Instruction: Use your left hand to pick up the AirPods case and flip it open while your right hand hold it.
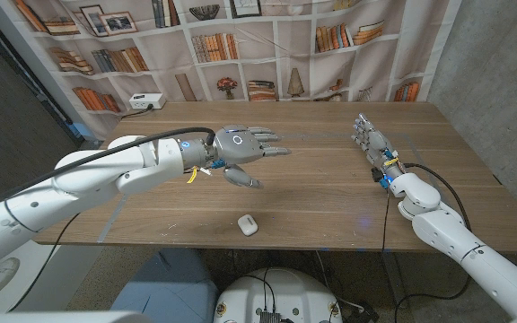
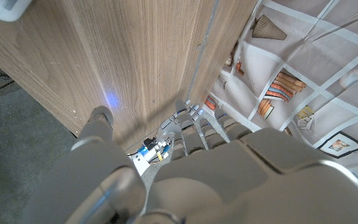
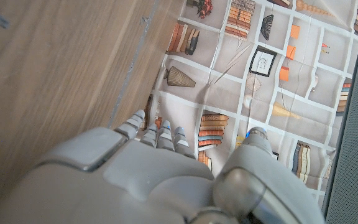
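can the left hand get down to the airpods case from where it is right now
Probably yes. The left hand hovers open above the table, and the AirPods case lies alone near the front edge, nearer the robot than the hand. Nothing stands between them, and the right hand is far off to the side.

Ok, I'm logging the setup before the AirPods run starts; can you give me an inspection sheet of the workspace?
Surface: wooden table, bare wood grain.
Job's things: AirPods case, closed, near the front edge, untouched.
Clutter: white power strip at the back left corner.
Hands: left hand above the table, fingers apart, holding nothing; right hand at the right side, holding nothing.
Cables: black cable along the left arm; another on the right arm.
Surroundings: bookshelf-print backdrop behind the table.
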You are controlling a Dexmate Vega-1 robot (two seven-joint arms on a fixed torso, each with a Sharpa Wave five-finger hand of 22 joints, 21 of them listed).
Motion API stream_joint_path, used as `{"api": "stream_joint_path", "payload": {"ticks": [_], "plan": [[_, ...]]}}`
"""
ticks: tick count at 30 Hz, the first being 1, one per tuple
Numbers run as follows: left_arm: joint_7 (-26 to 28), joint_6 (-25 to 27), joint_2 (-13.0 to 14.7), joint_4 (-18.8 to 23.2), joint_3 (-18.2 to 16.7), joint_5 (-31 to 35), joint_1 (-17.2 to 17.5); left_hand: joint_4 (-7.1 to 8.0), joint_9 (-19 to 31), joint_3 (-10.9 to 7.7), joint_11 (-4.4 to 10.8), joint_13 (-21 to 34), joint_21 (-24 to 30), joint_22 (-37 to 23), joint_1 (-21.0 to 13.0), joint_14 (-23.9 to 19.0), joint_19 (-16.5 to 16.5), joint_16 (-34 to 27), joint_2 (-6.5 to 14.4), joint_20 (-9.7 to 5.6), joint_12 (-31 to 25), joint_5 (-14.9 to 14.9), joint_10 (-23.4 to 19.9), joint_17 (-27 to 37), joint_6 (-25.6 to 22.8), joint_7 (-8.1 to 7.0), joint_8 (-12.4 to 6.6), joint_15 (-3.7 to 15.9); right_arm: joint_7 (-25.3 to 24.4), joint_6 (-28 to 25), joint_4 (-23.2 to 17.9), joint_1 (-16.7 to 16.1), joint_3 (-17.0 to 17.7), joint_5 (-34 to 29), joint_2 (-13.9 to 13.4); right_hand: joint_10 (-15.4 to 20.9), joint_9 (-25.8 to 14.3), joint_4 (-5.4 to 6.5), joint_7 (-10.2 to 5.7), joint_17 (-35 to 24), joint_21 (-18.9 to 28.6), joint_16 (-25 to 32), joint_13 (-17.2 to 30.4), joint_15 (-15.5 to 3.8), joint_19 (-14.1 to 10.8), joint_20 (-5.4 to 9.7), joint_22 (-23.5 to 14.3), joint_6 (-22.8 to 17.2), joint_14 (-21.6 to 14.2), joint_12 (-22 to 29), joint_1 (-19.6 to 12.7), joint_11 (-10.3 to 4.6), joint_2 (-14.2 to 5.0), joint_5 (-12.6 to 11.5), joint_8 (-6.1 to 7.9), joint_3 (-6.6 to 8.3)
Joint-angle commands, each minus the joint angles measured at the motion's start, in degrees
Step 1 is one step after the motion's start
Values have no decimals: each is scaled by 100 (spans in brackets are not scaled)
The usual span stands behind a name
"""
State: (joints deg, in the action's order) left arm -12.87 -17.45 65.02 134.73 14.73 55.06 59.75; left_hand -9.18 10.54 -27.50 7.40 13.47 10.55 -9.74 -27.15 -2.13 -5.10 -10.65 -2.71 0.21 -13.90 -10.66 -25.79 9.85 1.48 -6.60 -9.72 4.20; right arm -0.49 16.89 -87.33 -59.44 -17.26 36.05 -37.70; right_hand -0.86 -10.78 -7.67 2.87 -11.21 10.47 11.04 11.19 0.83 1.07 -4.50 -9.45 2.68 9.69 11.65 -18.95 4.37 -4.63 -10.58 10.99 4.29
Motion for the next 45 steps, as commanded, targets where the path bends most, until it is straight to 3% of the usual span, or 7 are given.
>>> {"api": "stream_joint_path", "payload": {"ticks": [1, 4, 7, 11, 18, 32, 45], "plan": [[-203, -24, -35, 37, 57, -69, -27, -34, 17, -69, 1, 30, 32, -8, -147, -65, -7, -65, 57, 8, -48, -43, -121, 20, 101, -16, -23, 26, 55, 15, 141, 75, -40, 32, 63, 10, -12, -28, -12, 2, 28, 17, 19, -35, 21, -35, -33, 31, 189, 4, -60, -26, -17, 6, 25, 30], [-347, -30, -45, 54, 108, -68, -87, -57, 14, -139, 9, 36, 36, -7, -266, -105, -24, -75, 131, -3, -64, -41, -188, 19, 92, -2, -66, 68, 67, 16, 181, 95, -50, 34, 77, 8, -12, -31, -12, 2, 29, 17, 19, -33, 21, -35, -33, 29, 192, 3, -69, -24, -19, 7, 26, 35], [-417, -30, -54, 51, 133, -72, -109, -88, 17, -294, 14, 62, 31, -4, -554, -107, -31, -52, 245, -15, -43, 3, -219, 11, -437, 86, -288, 68, 74, 23, 214, 113, -57, 38, 93, 10, -12, -33, -14, 3, 30, 18, 19, -33, 20, -34, -33, 31, 191, 4, -74, -20, -20, 8, 25, 38], [-441, -21, -75, 38, 150, -72, -119, -86, 17, -323, 30, 71, 24, -5, -612, -95, -12, -44, 255, -7, -38, 6, -226, 10, -498, 69, -295, 58, 95, 21, 257, 146, -69, 37, 100, 12, -12, -36, -15, 3, 31, 19, 20, -34, 18, -32, -33, 32, 192, 5, -82, -21, -21, 10, 26, 42], [-458, -49, -90, 22, 179, -51, -162, -36, 37, -296, 23, 112, 25, -6, -628, -99, -3, -39, 169, -3, -43, 53, -267, 12, -1186, 54, -489, 51, 82, 8, 292, 201, -84, 23, 122, 10, -12, -41, -18, 3, 31, 19, 20, -36, 21, -30, -33, 30, 195, 5, -94, -20, -21, 13, 27, 49], [-513, -285, -133, -71, 365, -31, -370, -26, 27, -299, 55, 158, 33, -8, -675, -139, -17, -45, 156, -13, -34, 44, -305, 12, -574, 56, -163, 70, 75, -19, 323, 234, -77, 47, 127, 10, -12, -48, -17, 3, 31, 22, 20, -35, 24, -27, -33, 32, 196, 6, -118, -22, -21, 18, 27, 61], [-841, -574, -111, -24, 479, -18, -639, -28, 21, -300, 16, 171, 32, -8, -696, -120, -20, -35, 140, -30, 1, 51, -247, 12, -439, 46, -116, 73, 104, 17, 357, 267, -67, 52, 132, 11, -12, -54, -27, 3, 32, 24, 21, -33, 28, -28, -33, 30, 200, 7, -143, -22, -24, 23, 28, 76]]}}
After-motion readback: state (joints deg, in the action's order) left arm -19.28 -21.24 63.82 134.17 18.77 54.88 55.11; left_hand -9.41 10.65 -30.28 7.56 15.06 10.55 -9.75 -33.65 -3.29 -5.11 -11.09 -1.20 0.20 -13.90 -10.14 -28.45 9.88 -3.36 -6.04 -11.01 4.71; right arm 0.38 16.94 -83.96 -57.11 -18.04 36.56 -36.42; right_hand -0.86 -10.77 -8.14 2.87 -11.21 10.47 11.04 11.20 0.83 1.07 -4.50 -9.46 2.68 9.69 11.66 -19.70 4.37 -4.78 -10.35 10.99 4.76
